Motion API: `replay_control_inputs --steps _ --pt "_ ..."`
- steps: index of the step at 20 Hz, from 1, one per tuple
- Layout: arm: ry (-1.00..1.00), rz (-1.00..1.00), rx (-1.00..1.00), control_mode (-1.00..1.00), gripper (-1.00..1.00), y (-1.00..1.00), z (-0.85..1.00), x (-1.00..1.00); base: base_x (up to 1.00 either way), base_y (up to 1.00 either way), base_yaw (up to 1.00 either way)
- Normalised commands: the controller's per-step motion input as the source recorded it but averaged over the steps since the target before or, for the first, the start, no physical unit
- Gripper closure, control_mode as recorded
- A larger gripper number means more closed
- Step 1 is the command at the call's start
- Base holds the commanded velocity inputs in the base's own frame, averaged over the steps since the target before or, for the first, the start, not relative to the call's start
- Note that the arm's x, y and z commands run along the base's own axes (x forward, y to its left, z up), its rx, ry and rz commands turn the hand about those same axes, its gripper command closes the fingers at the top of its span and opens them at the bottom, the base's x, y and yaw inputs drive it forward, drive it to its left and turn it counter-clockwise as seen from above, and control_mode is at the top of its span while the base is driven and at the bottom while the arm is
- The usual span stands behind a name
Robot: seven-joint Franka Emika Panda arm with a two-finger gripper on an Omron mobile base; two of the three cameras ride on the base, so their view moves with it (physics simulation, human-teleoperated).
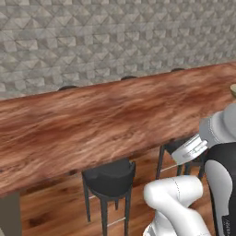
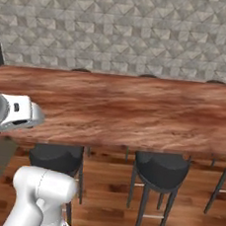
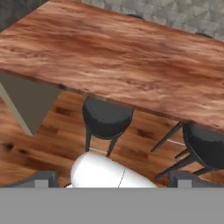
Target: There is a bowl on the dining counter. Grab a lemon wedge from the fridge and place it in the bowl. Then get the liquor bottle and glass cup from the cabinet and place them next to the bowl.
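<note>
Looking along my gripper (image 3: 113, 177), I note its two fingertips (image 3: 40, 178) standing wide apart, gripping nothing, above two black stools (image 3: 107, 117) on the wood floor (image 3: 39, 144). Beyond them runs the dining counter (image 3: 131, 61). In the left base view, one tan rim, possibly the bowl (image 1: 233, 89), sits at its far right, well apart from the gripper.

Even, flat rendered light; soft, low-resolution detail.
</note>
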Motion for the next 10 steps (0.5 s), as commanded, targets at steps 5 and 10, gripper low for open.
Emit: replay_control_inputs --steps 5,10 --pt "0.00 0.00 0.00 1.00 -1.00 0.00 0.00 0.00 0.42 1.00 0.00" --pt "0.00 0.00 0.00 1.00 -1.00 0.00 0.00 0.00 -0.15 1.00 0.00"
